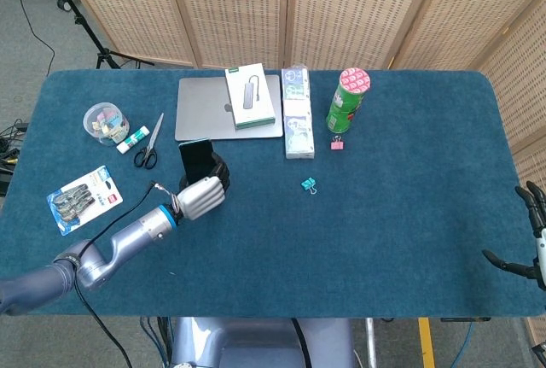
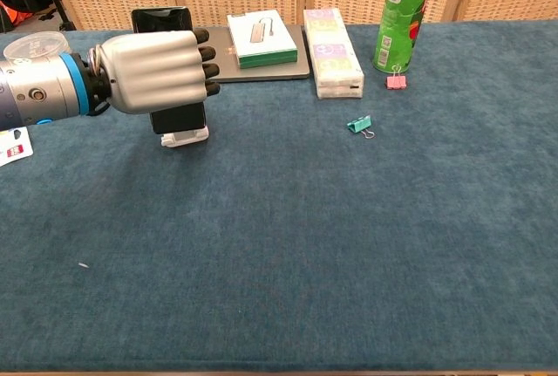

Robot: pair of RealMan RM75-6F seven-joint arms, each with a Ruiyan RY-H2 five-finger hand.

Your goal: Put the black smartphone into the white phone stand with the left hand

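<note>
My left hand (image 1: 202,196) (image 2: 157,71) grips the black smartphone (image 1: 195,158) (image 2: 162,20) upright, fingers wrapped around its middle. The phone's lower end (image 2: 179,120) sits down at the white phone stand (image 2: 184,139), whose front lip shows just below the hand in the chest view. In the head view the stand is hidden behind the hand. My right hand (image 1: 531,240) hangs at the table's far right edge, fingers spread, holding nothing.
Behind the phone lie a grey laptop (image 1: 200,108) with a green-and-white box (image 1: 249,96) on it, white packets (image 1: 297,125), a green can (image 1: 347,101), scissors (image 1: 148,143), a tub (image 1: 105,123), and pink (image 1: 338,143) and teal clips (image 1: 308,184). A clip pack (image 1: 81,198) lies left.
</note>
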